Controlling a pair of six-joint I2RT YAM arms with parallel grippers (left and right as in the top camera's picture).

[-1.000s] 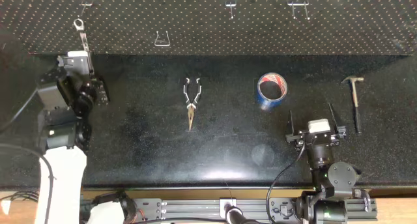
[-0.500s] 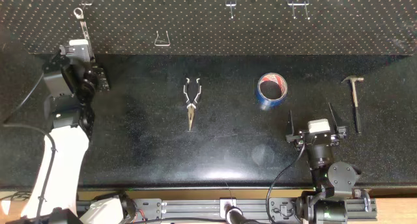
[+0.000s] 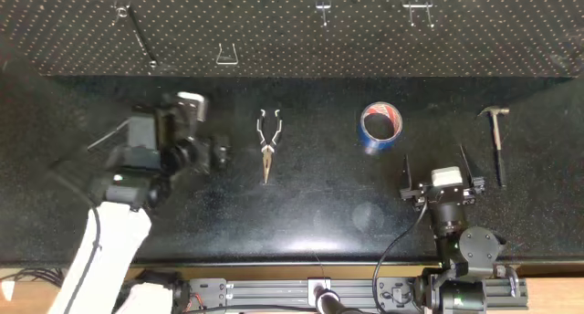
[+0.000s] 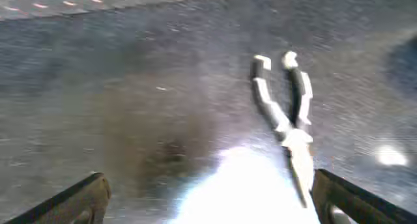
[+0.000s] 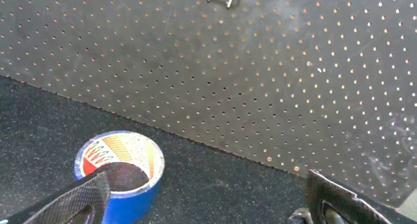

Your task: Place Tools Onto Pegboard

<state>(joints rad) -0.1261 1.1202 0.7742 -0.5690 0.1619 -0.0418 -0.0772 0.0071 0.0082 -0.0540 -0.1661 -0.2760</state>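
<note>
From above, the wrench hangs on the pegboard and the hammer lies at the bench's far right. My left wrist camera faces the pliers, flat on the bench. My left fingers are spread wide and empty, the arm angled low toward them. My right fingers, also apart and empty, face the blue tape.

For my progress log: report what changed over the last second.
The left gripper let go of the slim silver wrench, which now hangs tilted on the pegboard. It then swung right toward the silver needle-nose pliers, fingers open. The pliers, blue tape roll, hammer and right gripper stayed put.
</note>
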